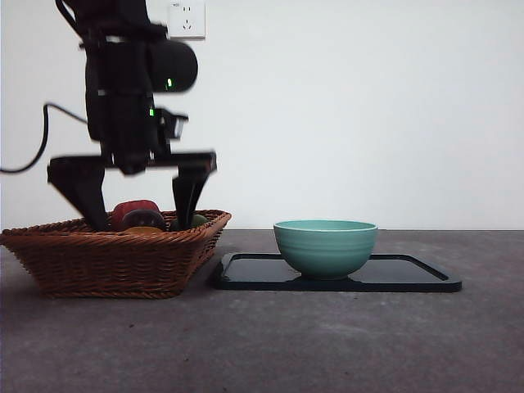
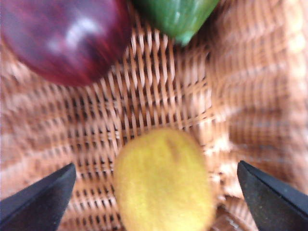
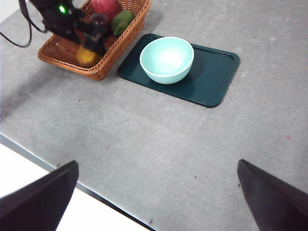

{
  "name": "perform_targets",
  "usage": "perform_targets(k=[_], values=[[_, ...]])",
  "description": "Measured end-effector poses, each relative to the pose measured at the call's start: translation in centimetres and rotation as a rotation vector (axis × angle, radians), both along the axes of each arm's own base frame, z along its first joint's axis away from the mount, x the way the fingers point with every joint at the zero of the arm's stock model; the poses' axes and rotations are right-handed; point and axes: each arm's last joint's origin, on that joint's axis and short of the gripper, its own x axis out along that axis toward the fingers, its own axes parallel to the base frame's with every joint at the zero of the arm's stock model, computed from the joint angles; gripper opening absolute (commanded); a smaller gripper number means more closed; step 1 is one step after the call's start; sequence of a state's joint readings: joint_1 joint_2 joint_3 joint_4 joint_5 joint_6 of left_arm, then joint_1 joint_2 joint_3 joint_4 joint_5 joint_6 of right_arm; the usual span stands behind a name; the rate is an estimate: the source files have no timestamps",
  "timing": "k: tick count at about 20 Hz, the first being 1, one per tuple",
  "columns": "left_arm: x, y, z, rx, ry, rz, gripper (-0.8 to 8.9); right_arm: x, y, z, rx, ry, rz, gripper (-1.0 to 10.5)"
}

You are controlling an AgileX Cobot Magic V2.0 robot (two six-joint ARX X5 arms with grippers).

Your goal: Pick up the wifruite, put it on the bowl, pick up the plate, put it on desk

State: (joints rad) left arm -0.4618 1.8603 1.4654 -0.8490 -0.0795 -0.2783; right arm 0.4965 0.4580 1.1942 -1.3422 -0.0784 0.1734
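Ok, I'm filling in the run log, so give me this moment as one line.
phase: reach | left gripper: open, fingers astride orange fruit in wicker basket | right gripper: open, waiting | bowl: on tray

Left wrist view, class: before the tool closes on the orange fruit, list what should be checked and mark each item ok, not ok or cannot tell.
1. Left tool open: ok.
2. Orange fruit lies between its jaws: ok.
3. Jaws low enough around the fruit: cannot tell.
4. Red-purple fruit and green fruit outside the jaws: ok.
5. Bowl upright and empty on the dark tray: ok.
6. Right tool away from the basket: ok.
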Motion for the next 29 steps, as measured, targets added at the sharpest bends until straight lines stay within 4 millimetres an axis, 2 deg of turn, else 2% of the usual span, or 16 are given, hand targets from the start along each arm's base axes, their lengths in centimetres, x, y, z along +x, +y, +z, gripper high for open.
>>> perform_targets(k=[2, 5, 9, 13, 17, 22, 25, 29], values=[[-1.2, 0.6, 3.4, -0.038, -0.08, -0.003, 5.68, 0.0, 0.0, 0.0, 0.0, 0.0, 0.0, 6.0], [-4.6, 2.3, 9.4, -0.09, -0.212, -0.037, 5.66, 0.0, 0.0, 0.0, 0.0, 0.0, 0.0, 6.0], [-10.9, 5.1, 14.7, -0.139, -0.251, -0.145, 5.63, 0.0, 0.0, 0.0, 0.0, 0.0, 0.0, 6.0], [-18.2, 8.1, 18.9, -0.268, -0.361, -0.279, 5.63, 0.0, 0.0, 0.0, 0.0, 0.0, 0.0, 6.0], [-24.8, 11.0, 20.8, -0.344, -0.457, -0.431, 5.63, 0.0, 0.0, 0.0, 0.0, 0.0, 0.0, 6.0], [-30.9, 13.7, 21.6, -0.494, -0.608, -0.588, 5.63, 0.0, 0.0, 0.0, 0.0, 0.0, 0.0, 6.0], [-32.9, 14.8, 21.4, -0.509, -0.663, -0.6, 5.63, 0.0, 0.0, 0.0, 0.0, 0.0, 0.0, 6.0], [-34.1, 15.5, 20.5, -0.512, -0.676, -0.601, 5.63, 0.0, 0.0, 0.0, 0.0, 0.0, 0.0, 6.0]])
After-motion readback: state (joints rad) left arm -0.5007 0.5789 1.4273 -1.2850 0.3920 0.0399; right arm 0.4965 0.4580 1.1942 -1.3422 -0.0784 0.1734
